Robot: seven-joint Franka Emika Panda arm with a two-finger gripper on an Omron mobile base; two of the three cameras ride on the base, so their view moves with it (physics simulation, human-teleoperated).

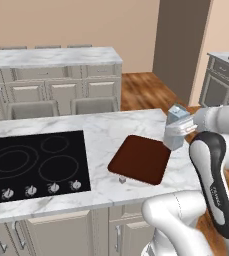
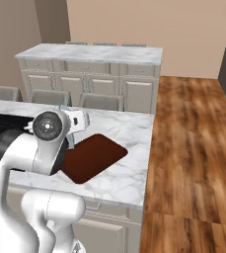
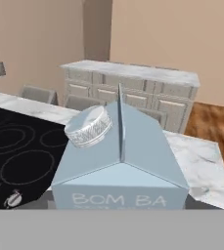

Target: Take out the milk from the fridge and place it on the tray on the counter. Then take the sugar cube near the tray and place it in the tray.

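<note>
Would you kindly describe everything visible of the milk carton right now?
The milk is a small pale blue carton with a gabled top, a ribbed silvery round cap on one slope and white lettering on its face. It is upright, gripped by the gripper in the air, on the near side of the tray.

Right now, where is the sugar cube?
In the left base view the sugar cube sits on the counter just off the tray's near-left edge, right of the cooktop.

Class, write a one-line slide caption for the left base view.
Gripper holds the milk upright in the air, short of the tray; sugar cube waits on the counter beside it.
</note>
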